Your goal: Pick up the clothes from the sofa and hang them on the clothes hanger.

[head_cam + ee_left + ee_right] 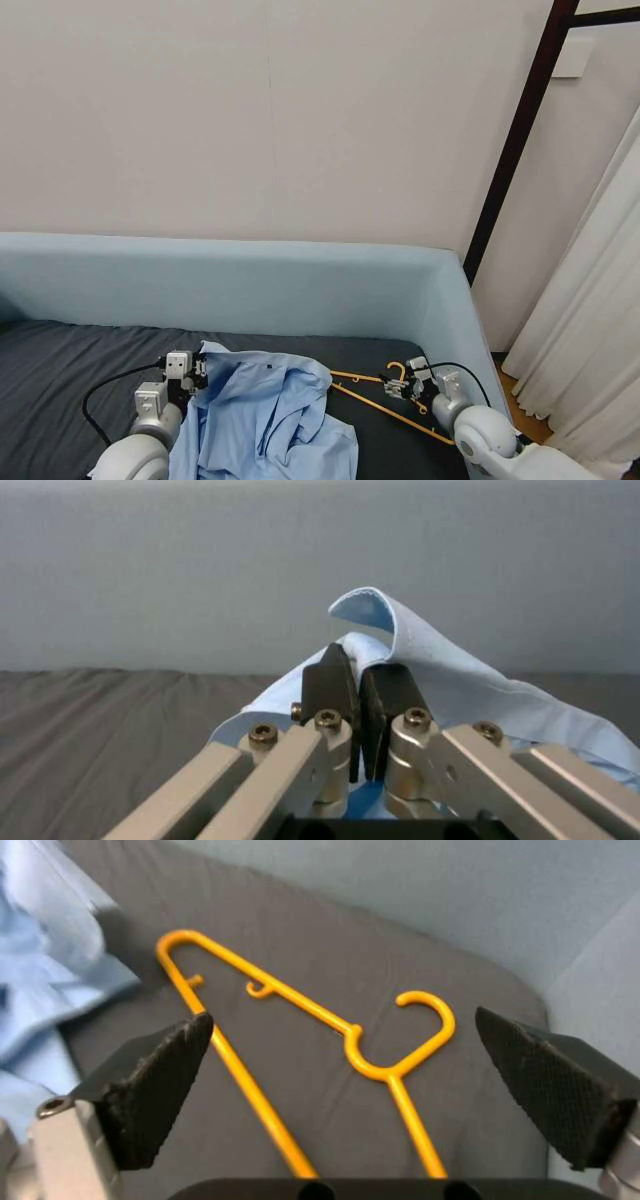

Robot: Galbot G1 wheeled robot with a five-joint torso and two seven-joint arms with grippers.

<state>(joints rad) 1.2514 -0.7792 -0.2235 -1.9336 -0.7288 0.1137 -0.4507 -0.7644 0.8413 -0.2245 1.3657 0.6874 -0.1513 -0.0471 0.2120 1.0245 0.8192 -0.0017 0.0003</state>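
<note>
1. Shirt [265, 420], light blue and crumpled, lies on the dark grey seat [60, 360] of the pale blue sofa [250, 285], spreading from the left gripper [197, 373] toward the right gripper [410, 380].
2. In the left wrist view, the left gripper's black fingers [325, 679] are pressed together, pinching a fold of the shirt. A raised edge of cloth stands just beyond the fingertips.
3. An orange clothes hanger [385, 398] lies flat on the seat directly under the right gripper, with one shoulder end near the shirt's edge.
4. The right gripper hovers above the hanger with its pads [150, 1087] spread wide. They straddle the hook and neck and touch nothing.
</note>
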